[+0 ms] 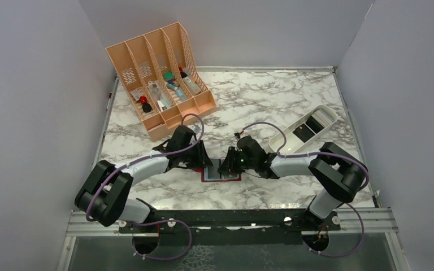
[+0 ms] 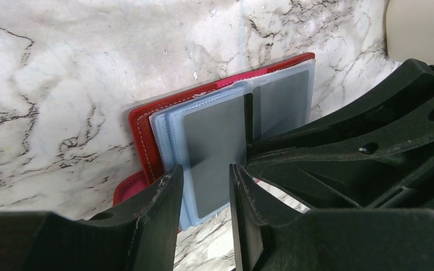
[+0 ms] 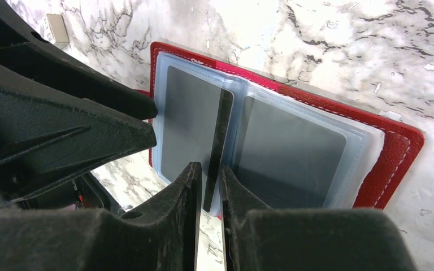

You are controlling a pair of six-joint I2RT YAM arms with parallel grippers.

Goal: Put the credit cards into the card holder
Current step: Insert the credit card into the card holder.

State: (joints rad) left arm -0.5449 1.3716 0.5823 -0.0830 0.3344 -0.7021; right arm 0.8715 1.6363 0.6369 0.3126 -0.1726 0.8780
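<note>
Wallet (image 3: 395,147) lies open by the middle of the table's (image 1: 294,96) near edge, left gripper (image 2: 203,189) spread open on its left page, I'd guess pinning it, while the right gripper (image 3: 210,180) pinches a card (image 3: 221,130) edge-on over the fold for pocketing.

Card holder (image 3: 398,149) red (white stitching); credit cards (image 3: 186,124) dark grey; table (image 1: 260,96) grey-veined marble.

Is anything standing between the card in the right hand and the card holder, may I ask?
Nothing visible: the card in the right hand stands edge-on over the open card holder; the left hand is alongside.
</note>
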